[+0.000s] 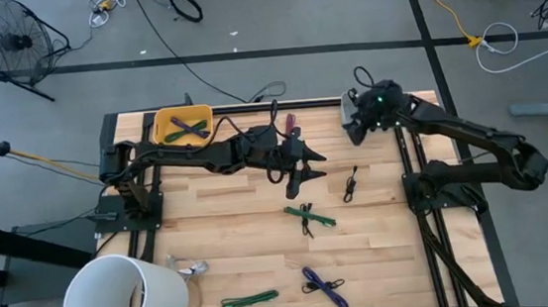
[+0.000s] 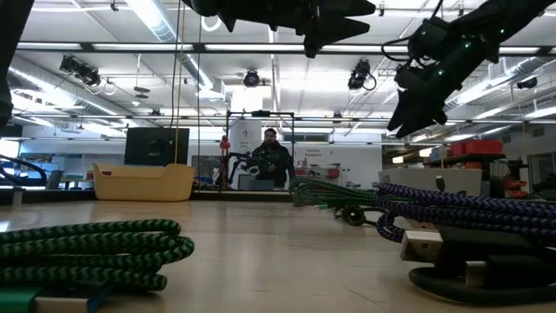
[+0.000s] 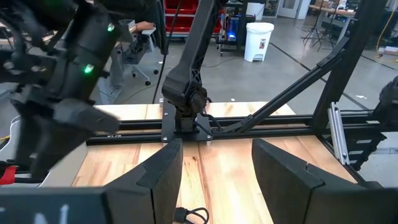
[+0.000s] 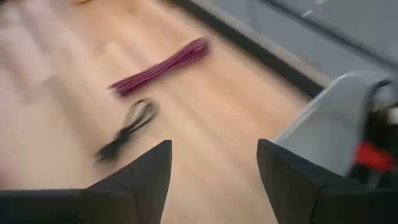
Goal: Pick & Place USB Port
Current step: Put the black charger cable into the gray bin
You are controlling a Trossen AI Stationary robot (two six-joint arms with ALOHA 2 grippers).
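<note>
Currently approach step, nothing held. Desk (image 1: 231,232) has open room mid-span. Yellow bin (image 1: 183,125) sits at the far edge. Left hand (image 1: 307,167) hovers wide, empty, above centre; right hand (image 1: 355,126) wide, empty, far edge. Black cable (image 1: 351,182) lies between them; next move calls for descent onto it.

Left gripper (image 1: 307,166) hangs mid-table, the black cable (image 1: 351,182) just to its right. A bundled cable (image 1: 309,216) lies nearer the front edge. The tray (image 1: 183,124) sits far left, behind. Right gripper (image 1: 356,126) hovers behind the black cable.
</note>
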